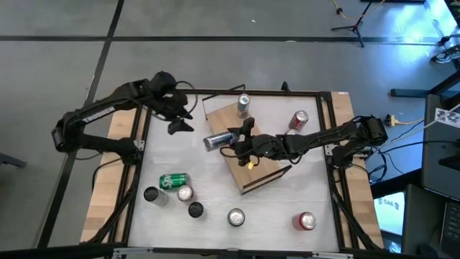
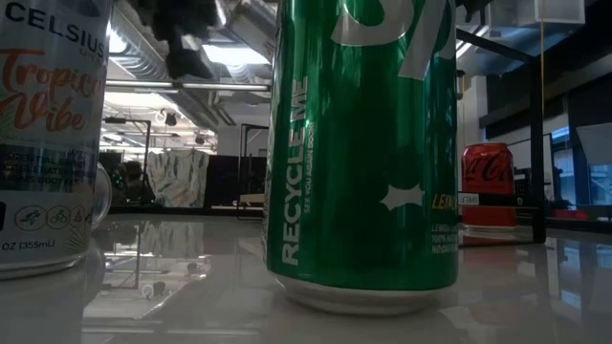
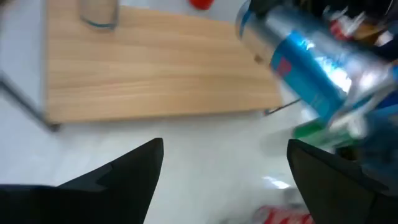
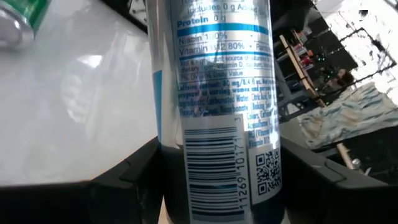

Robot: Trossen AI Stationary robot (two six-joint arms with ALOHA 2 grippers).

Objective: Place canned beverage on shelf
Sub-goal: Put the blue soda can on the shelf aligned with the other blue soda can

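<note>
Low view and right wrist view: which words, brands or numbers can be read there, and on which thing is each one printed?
"CELSIUS", "Tropical Vibe", "OZ (355mL)": white can, low view.
"RECYCLE ME": green can, low view.
Coca-Cola script, partly visible: red can, low view.
"Protein", "Niacin 100%", "80%", barcode digits "11269 10171": silver can, held in the right hand.
The ingredient lines on that can are too small to read.

The right tool holds a can over the shelf edge.
</note>
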